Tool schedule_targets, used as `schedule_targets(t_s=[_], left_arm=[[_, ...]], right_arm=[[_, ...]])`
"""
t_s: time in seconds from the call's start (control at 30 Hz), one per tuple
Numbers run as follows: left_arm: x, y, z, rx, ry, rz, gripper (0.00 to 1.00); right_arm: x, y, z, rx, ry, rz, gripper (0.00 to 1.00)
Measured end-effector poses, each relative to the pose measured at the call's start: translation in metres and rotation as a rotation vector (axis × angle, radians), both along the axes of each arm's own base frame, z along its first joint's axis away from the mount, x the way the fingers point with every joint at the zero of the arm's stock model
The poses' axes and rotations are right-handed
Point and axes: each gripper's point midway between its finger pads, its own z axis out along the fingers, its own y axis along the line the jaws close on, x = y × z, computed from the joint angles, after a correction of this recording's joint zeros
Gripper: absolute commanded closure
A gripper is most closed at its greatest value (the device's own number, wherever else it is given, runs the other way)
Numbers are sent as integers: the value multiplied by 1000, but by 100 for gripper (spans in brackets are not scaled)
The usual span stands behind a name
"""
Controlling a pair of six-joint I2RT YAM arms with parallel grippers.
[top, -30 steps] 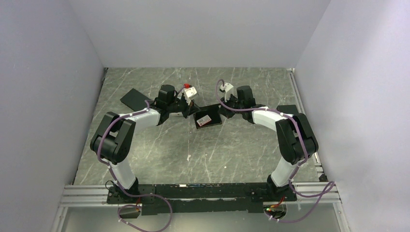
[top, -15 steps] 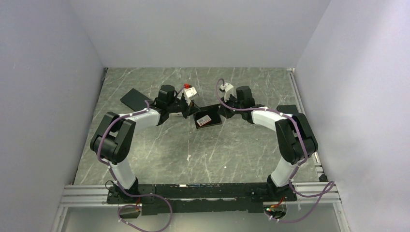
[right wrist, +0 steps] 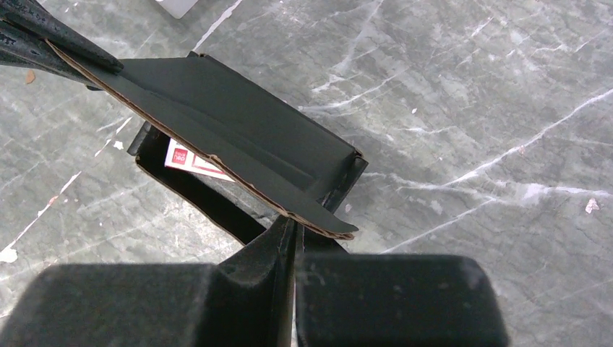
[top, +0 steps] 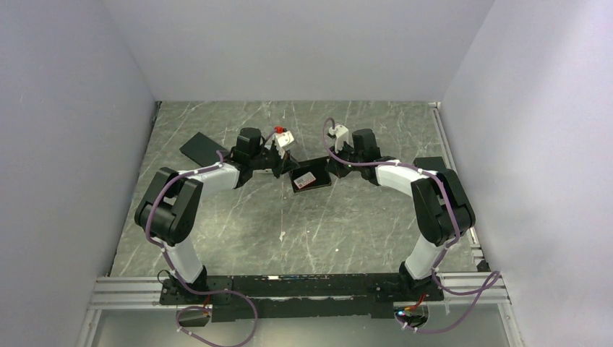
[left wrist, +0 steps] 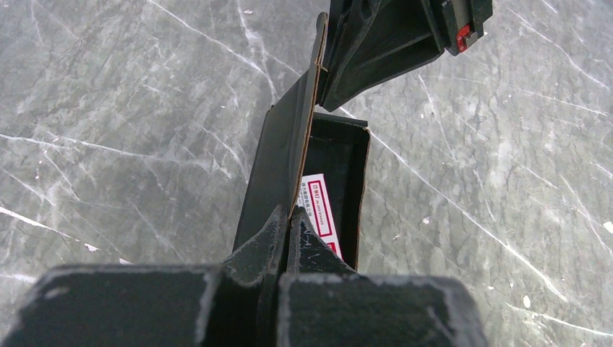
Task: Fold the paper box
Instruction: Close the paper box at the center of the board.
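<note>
The paper box (top: 311,178) is matte black and sits mid-table, its shallow tray open with a white and red label (left wrist: 318,206) lying inside. Its lid flap (right wrist: 238,123) stands raised over the tray, stretched between the two arms. My left gripper (left wrist: 289,217) is shut on one end of this flap's edge, the thin card running straight out from the fingertips. At the opposite end my right gripper (right wrist: 293,225) is shut against the flap's tray-side face. In the top view the left gripper (top: 287,166) and right gripper (top: 331,166) flank the box closely.
A flat black slab (top: 201,148) lies at the rear left behind the left arm. Another dark piece (top: 431,163) shows near the right rail. The grey marbled tabletop (top: 238,217) is walled on three sides.
</note>
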Motion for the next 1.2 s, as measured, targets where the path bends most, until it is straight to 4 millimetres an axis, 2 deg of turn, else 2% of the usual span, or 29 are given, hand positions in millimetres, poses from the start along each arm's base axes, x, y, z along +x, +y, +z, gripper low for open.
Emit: schedule_targets(t_s=[0.23,0.43,0.6,0.73,0.83,1.03,1.2], left_arm=[[-1,0,-1,0,2,-2,100],[-7,-1,-5,7,23,-13,100],[-14,-4,-11,16,39,-27,100],[-16,-8,-11,18,37,-31,100],[-17,-8,-11,18,37,-32,100],[-17,-8,-12,19,39,-33,100],[-17,-9,-12,21,40,-32,100]], right_arm=[[-2,0,-2,-11,-6,10,100],[-10,-1,-8,-29,0,28,87],[-34,4,-17,-37,57,79,75],[-50,14,-13,-27,68,139,63],[-55,13,-4,-27,51,161,56],[-65,5,14,-47,2,231,54],[-92,-4,11,-93,28,353,55]])
